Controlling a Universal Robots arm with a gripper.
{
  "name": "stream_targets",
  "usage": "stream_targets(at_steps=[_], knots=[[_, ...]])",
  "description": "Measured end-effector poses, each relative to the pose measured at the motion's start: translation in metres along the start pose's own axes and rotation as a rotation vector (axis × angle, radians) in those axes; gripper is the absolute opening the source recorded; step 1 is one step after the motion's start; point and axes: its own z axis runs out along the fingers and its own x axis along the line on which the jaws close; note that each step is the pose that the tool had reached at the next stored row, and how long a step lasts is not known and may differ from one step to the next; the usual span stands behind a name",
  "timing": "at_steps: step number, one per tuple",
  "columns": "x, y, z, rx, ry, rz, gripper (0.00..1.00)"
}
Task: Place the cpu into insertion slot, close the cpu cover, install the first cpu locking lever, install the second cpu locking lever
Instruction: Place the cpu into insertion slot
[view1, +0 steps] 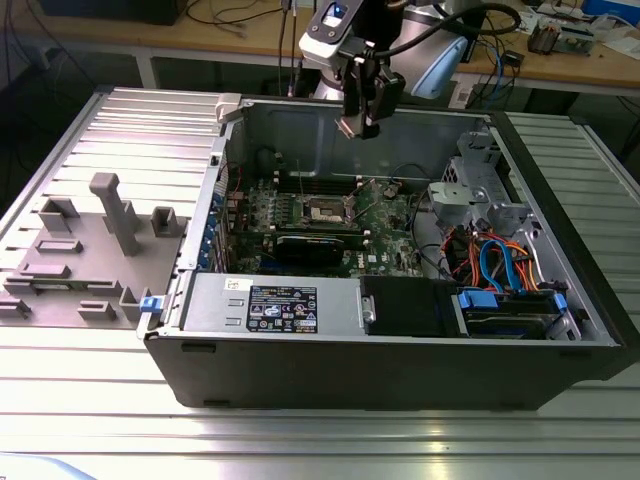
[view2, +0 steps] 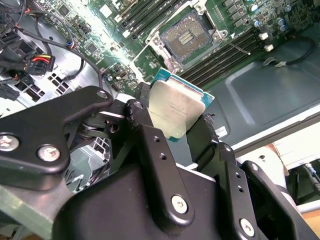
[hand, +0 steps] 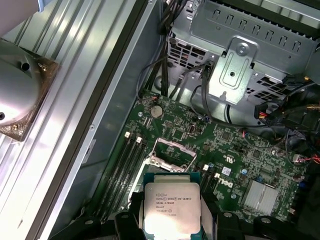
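My gripper (view1: 360, 118) hangs high over the open computer case, shut on the cpu. The cpu (view2: 175, 107) is a small square chip with a dull silver top and a green rim, clamped by two opposite edges between the black fingers (view2: 145, 127). In the first wrist view the cpu (hand: 171, 207) lies just short of the insertion slot (hand: 169, 152) and well above it. The slot (view2: 187, 35) is uncovered, its grid of contacts showing inside a metal frame. The cpu cover stands open. A thin locking lever (view2: 240, 48) sticks out beside the slot.
The slot (view1: 325, 210) sits mid-motherboard (view1: 385, 235), with memory slots (view2: 220, 57) alongside and a black card (view1: 315, 245) in front. A drive cage (view1: 480, 195) and cables (view1: 495, 265) fill the exterior view's right. A grey fixture plate (view1: 90, 250) lies outside the case.
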Motion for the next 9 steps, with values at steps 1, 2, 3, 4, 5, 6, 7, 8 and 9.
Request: stream_targets(at_steps=[1,2,3,4,5,6,7,8,9], knots=[[0.0000,-0.0001,0.0007,0.0001,0.0000,0.000,0.54],[0.0000,-0.0001,0.0013,0.0001,-0.0001,0.000,0.54],[0.0000,-0.0002,0.0016,0.0001,-0.0001,0.000,0.54],[0.0000,-0.0002,0.0020,0.0001,0.0000,0.000,0.54],[0.0000,-0.0002,0.0023,0.0001,0.0000,0.000,0.54],[0.0000,-0.0003,0.0025,0.0001,-0.0001,0.000,0.54],[0.0000,-0.0003,0.0030,0.0000,0.0000,0.000,0.54],[0.0000,-0.0003,0.0032,0.0000,0.0000,0.000,0.54],[0.0000,-0.0003,0.0035,0.0001,-0.0001,0.000,0.54]])
